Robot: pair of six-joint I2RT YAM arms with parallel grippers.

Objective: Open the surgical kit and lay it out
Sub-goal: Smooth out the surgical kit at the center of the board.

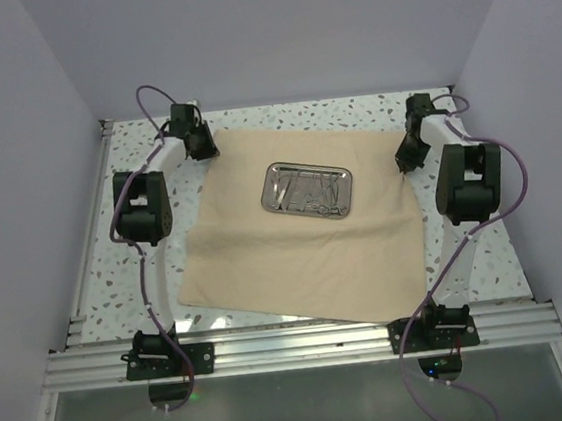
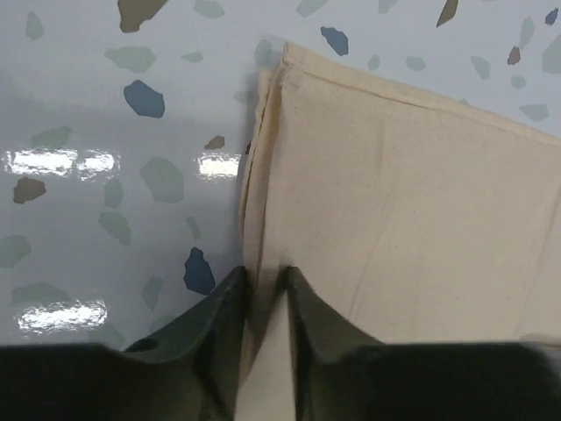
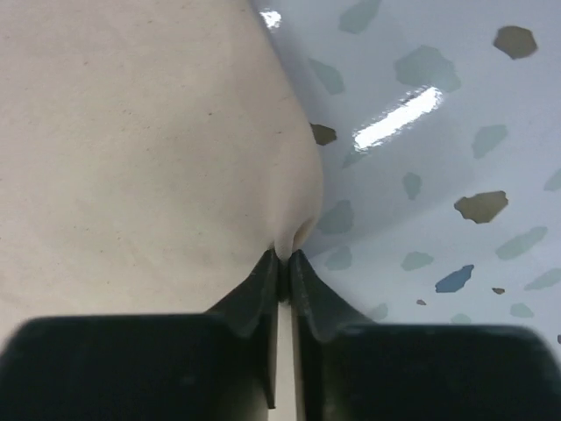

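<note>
The beige cloth wrap (image 1: 296,259) lies spread flat on the speckled table. The shiny steel tray (image 1: 269,176) sits on its far middle, with several slim steel instruments (image 1: 307,194) inside. My left gripper (image 1: 202,144) is at the cloth's far left corner. In the left wrist view the gripper (image 2: 263,274) has the cloth's hemmed edge (image 2: 403,193) between its jaws. My right gripper (image 1: 408,157) is at the cloth's far right edge. In the right wrist view the gripper (image 3: 285,256) is pinched tight on a small pucker of cloth (image 3: 131,132).
White walls close in the table on three sides. An aluminium rail (image 1: 305,347) runs along the near edge by the arm bases. Bare speckled table (image 1: 107,279) shows left and right of the cloth.
</note>
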